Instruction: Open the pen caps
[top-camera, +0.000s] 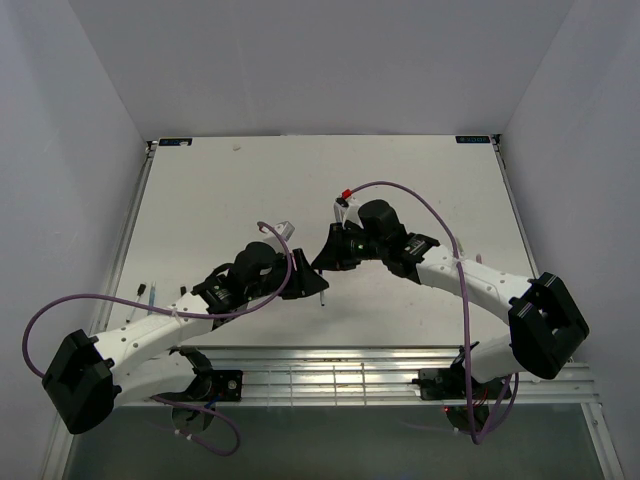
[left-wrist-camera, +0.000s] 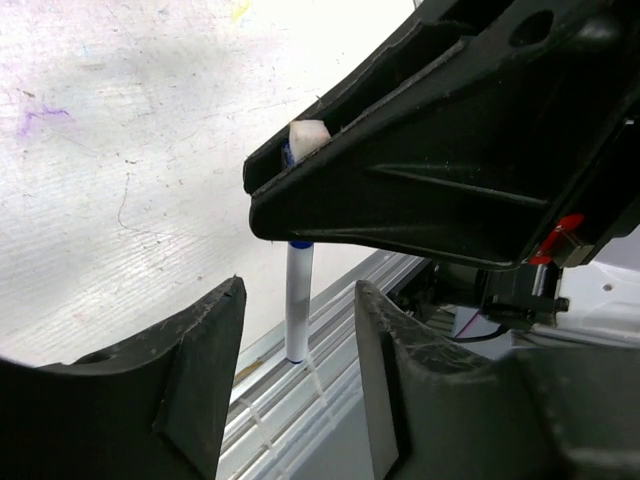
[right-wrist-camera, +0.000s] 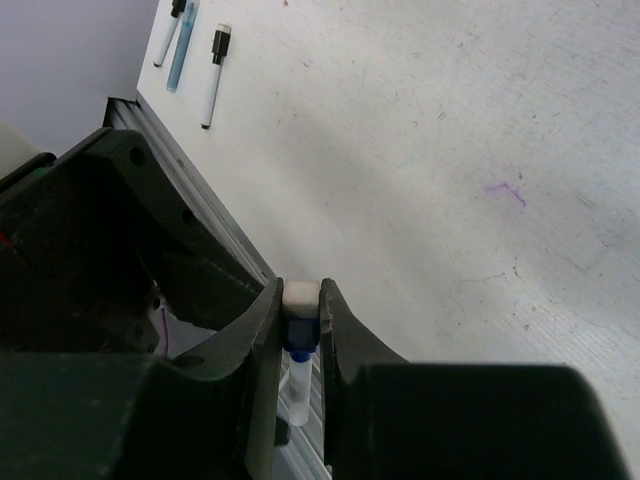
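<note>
Pen (left-wrist-camera: 297, 300) hangs from the right claw (right-wrist-camera: 300, 300), whose jaws are pinched shut on its blue cap (right-wrist-camera: 299, 335), its long axis running straight toward the gap of the left claw (left-wrist-camera: 298, 290), which stands part-open just beside and grips nothing.

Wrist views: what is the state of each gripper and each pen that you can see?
White plastic pen with blue cap: hanging upright, cap on.
Right gripper: shut on that pen's cap end.
Left gripper: open, fingers beside the barrel, not touching.
Three thin pens: lying flat on the white table.
</note>
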